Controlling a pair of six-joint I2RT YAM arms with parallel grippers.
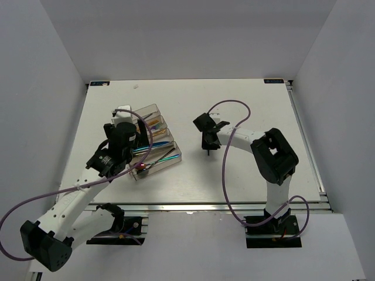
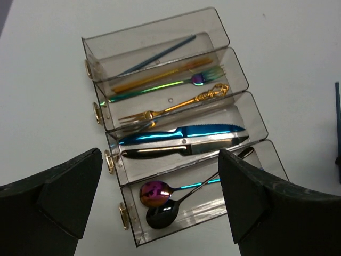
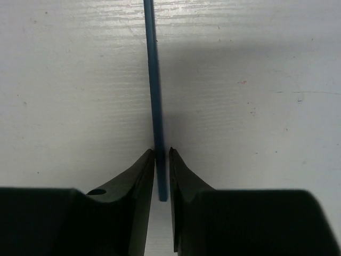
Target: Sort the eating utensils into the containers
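Blue chopstick [image 3: 154,90] on the white table [image 3: 266,80], right of the tray [image 2: 234,58] and well apart from it, with one end between the almost-closed fingers of the right gripper [image 3: 162,152], not yet pinched. In the tray, far to near: a matching blue stick [image 2: 157,55]; orange sticks [image 2: 160,76] beside an iridescent fork [image 2: 160,87] and a gold fork [image 2: 170,108]; blue knife [image 2: 181,133] and black knife [image 2: 181,149]; purple spoon [image 2: 154,193] and black spoon [image 2: 161,215]. Above the tray's left side, left gripper [image 2: 160,154] spread wide, holding nothing.
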